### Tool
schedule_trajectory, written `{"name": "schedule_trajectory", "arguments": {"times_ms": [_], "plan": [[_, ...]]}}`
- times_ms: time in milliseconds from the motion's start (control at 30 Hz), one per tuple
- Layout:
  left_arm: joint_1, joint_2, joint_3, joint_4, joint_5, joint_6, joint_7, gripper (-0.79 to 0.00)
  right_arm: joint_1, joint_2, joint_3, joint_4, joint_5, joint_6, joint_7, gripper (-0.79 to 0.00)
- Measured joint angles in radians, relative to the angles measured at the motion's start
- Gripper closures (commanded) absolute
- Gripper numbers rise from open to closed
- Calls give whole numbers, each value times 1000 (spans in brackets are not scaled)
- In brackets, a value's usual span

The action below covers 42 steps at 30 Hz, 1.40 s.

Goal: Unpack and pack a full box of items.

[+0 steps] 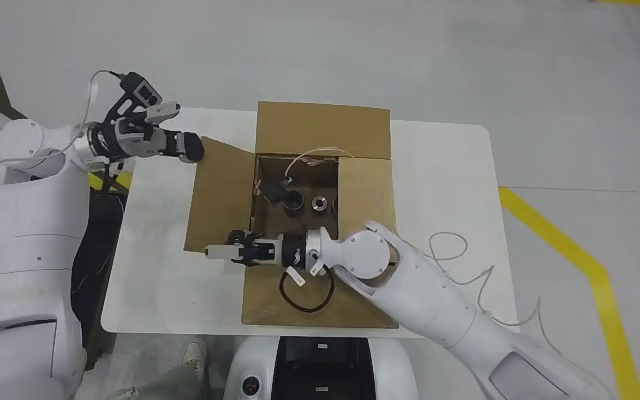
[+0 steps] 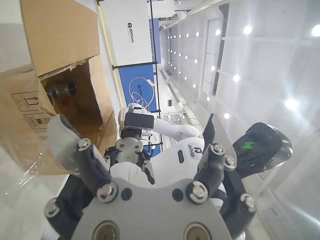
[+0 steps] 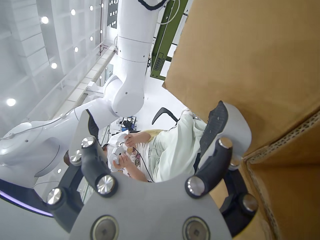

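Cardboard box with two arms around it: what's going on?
A two-armed robot works at an open brown cardboard box on a white table. Its right gripper is stretched across the box to the left flap, open and empty. The left gripper hangs beyond the box's far left corner, also open and empty. Dark cylindrical parts sit inside, a thin white cable lies at the far edge, and a black cable loop hangs from the right gripper's wrist.

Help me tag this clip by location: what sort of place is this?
Probably a big industrial hall used for robot testing: a high ceiling with rows of ceiling lights, a yellow floor line past the table, and blue partition panels behind.
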Motion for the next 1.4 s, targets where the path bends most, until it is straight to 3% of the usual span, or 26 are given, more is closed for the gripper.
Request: {"name": "schedule_trajectory", "arguments": {"times_ms": [233,567,867,1100,1400], "plan": [[-29,0,16,54,-11,-16,4,-785,-62,25,70,-64,-35,11,21,-785],[-19,10,28,15,37,-28,8,-785,-156,62,193,-141,-58,-10,33,-785],[0,13,-5,-65,-60,-61,17,-785,-267,98,296,-235,-73,2,66,-785],[-7,12,5,-139,-99,-66,9,-785,-230,81,234,-214,-58,-2,76,-785],[-12,18,2,-172,-101,-41,20,-785,-111,20,77,-113,-54,-41,21,-785]]}}
